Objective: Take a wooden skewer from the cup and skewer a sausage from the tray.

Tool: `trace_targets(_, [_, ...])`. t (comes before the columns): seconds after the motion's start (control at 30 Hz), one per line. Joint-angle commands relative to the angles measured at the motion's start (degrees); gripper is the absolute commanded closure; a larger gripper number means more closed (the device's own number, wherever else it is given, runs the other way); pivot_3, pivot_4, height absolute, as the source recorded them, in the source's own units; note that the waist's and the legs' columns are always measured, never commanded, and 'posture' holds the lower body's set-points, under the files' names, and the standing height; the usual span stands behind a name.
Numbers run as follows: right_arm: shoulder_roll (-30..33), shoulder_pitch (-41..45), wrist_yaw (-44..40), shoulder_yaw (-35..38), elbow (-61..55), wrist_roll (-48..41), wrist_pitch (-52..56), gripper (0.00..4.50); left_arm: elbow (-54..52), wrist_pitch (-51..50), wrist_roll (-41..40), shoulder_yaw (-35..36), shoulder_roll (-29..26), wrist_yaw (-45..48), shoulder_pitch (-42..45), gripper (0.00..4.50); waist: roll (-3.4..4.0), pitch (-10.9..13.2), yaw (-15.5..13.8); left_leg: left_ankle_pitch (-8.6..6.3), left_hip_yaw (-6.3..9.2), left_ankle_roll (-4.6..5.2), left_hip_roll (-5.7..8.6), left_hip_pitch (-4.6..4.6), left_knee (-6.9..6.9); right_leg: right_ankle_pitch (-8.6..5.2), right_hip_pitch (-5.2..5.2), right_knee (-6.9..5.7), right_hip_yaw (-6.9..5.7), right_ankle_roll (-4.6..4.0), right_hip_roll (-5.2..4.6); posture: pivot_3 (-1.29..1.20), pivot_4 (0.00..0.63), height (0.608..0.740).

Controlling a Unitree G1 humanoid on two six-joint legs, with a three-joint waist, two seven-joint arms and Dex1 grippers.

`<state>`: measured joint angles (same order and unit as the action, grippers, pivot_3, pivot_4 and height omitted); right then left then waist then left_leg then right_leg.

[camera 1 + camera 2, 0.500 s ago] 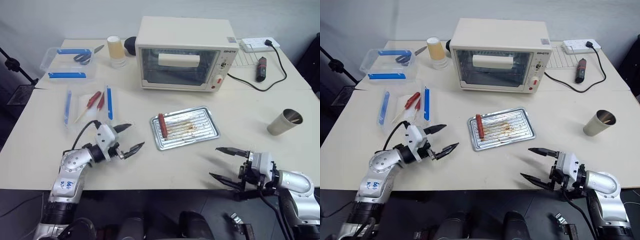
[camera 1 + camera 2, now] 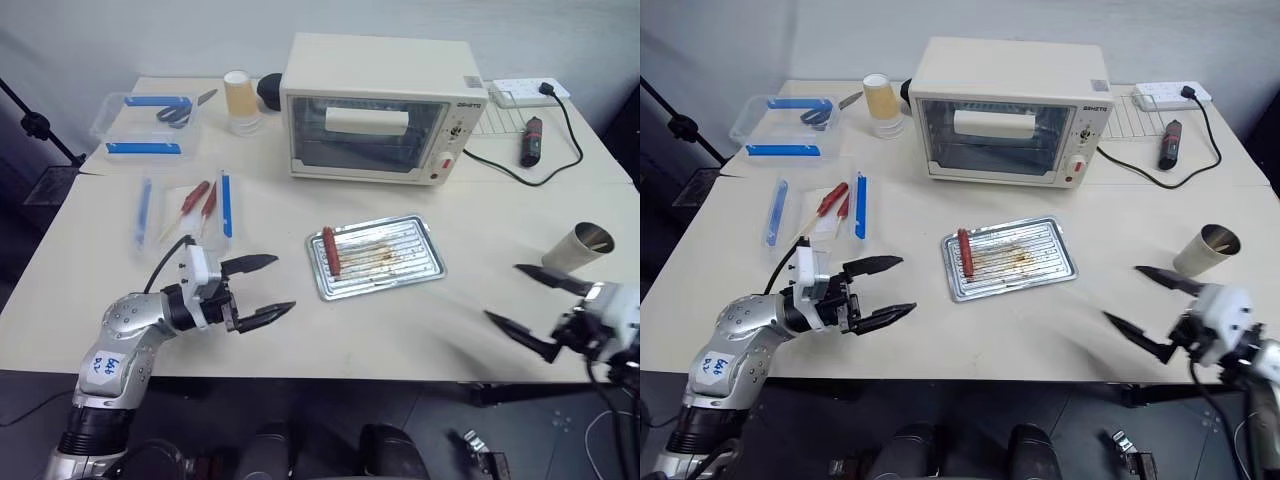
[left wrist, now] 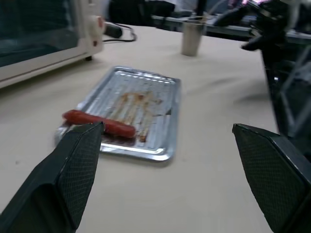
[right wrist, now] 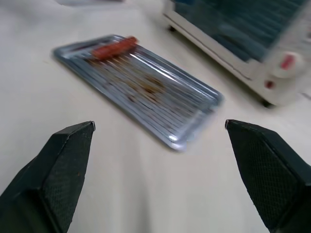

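**Observer:** What has changed over the last half second?

**Me:** On the wide cream-coloured table point(image 2: 480, 200), the biggest shift is my right arm. My right end effector point(image 2: 540, 311) has swung out from the front edge toward my right, so it now hovers close to the small tapered grey steel cup point(image 2: 578, 246). My left end effector point(image 2: 262, 288) has barely moved; it sits over the table to the left of the flat ribbed silver metal tray point(image 2: 400, 262).

**Observer:** Are you holding anything?

**Me:** No. Both end effectors are spread wide, black fingers well apart, and nothing lies between them.

**Observer:** Where are the things you need?

**Me:** The tray lies in the middle of the table, in front of the boxy cream toaster oven point(image 2: 378, 108). The short dark red sausage point(image 2: 331, 250) rests at the tray's left end, across the ribs. The cup stands near the right edge of the table, upright. I cannot make out the thin pale wooden skewer inside it from here.

**Observer:** So what does the swing mean?

**Me:** I judge I am starting the first step, reaching for a skewer. My right fingers are not at the rim yet, and they point level, so I expect to need a turn before I can pinch a stick. The sausage is untouched.
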<state>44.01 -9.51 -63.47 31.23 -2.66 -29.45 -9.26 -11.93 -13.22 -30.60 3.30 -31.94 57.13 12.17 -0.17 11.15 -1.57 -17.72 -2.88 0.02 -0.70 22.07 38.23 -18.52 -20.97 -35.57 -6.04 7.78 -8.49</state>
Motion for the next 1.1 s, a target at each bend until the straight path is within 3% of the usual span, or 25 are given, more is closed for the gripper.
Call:
trace_targets(0.03, [1.27, -1.94, 1.78, 7.88, 2.07, -0.41, -1.87, 0.0, -2.97, -0.07, -1.48, -2.49, 1.77, 1.12, 1.88, 0.04, 0.0, 0.0, 0.01, 0.0, 0.0, 0.01, -0.01, -0.01, 0.0, 0.0, 0.02, 0.03, 0.0, 0.0, 0.01, 0.0, 0.15, 0.74])
trace_targets(0.27, [2.9, -9.22, 4.51, 17.82, 6.49, 2.09, -1.04, 0.0, -1.57, -2.35, -1.74, -5.89, 4.36, 2.26, 5.97, 0.04, 0.01, 0.0, 0.08, 0.0, 0.0, 0.01, 0.0, -0.04, -0.05, 0.0, 0.04, 0.05, 0.0, 0.0, 0.02, 0.0, 0.15, 0.74])
trace_targets(0.47, [12.38, -4.55, 5.03, 15.38, 11.56, 5.81, 3.66, 0.0, 0.01, -0.91, -0.5, -5.51, 6.37, 1.65, 6.53, 0.04, 0.2, 0.03, 1.04, -0.02, -0.15, 0.05, -0.03, -0.72, -0.26, -0.01, 0.51, 0.39, 0.2, -0.01, 0.01, 0.0, 0.15, 0.74])
trace_targets(0.67, [24.42, 4.91, 1.21, 4.31, 19.48, 11.35, 8.39, 0.0, 0.54, 0.01, 0.1, -5.5, 7.0, 0.87, 6.68, 0.04, 0.2, 0.03, 1.16, -0.04, -0.22, 0.03, -0.1, -0.71, -0.3, -0.02, 0.51, 0.47, 0.1, -0.04, 0.04, 0.0, 0.15, 0.74])
trace_targets(0.77, [28.7, 15.9, 0.14, -5.82, 24.11, 14.8, 12.5, 0.0, -0.63, 0.17, 0.31, -5.39, 7.05, 0.07, 5.33, 0.04, 0.22, 0.05, 0.98, -0.05, -0.22, 0.06, -0.06, -0.63, -0.24, -0.01, 0.51, 0.49, 0.09, -0.01, -0.02, 0.0, 0.15, 0.74])
trace_targets(0.87, [30.04, 26.89, -0.84, -14.61, 28.43, 18.96, 14.19, 0.0, -2.71, -0.17, 0.27, -5.09, 6.86, -1.21, 3.26, 0.04, 0.26, 0.07, 1.46, -0.05, -0.21, 0.06, -0.1, -0.63, -0.19, 0.0, 0.5, 0.5, 0.11, -0.01, -0.03, 0.0, 0.15, 0.74])
trace_targets(1.07, [29.47, 38.71, -2.01, -24.2, 34.33, 25.52, 14.18, 0.0, -4.81, -0.76, 0.14, -5.03, 6.43, -2.64, 1.56, 0.04, 0.27, 0.08, 1.03, -0.06, -0.13, 0.04, -0.1, -0.5, -0.2, -0.01, 0.46, 0.54, 0.01, -0.02, -0.04, 0.0, 0.15, 0.74])
trace_targets(1.1, [29.48, 39.89, -2.4, -25.46, 34.73, 26.37, 14.33, 0.19, -4.94, -0.83, 0.15, -5.02, 6.41, -2.84, 1.52, 0.01, 0.27, 0.08, 0.99, -0.06, -0.15, 0.04, -0.09, -0.5, -0.19, -0.01, 0.45, 0.55, 0.01, -0.01, -0.04, 0.0, 0.15, 0.74])
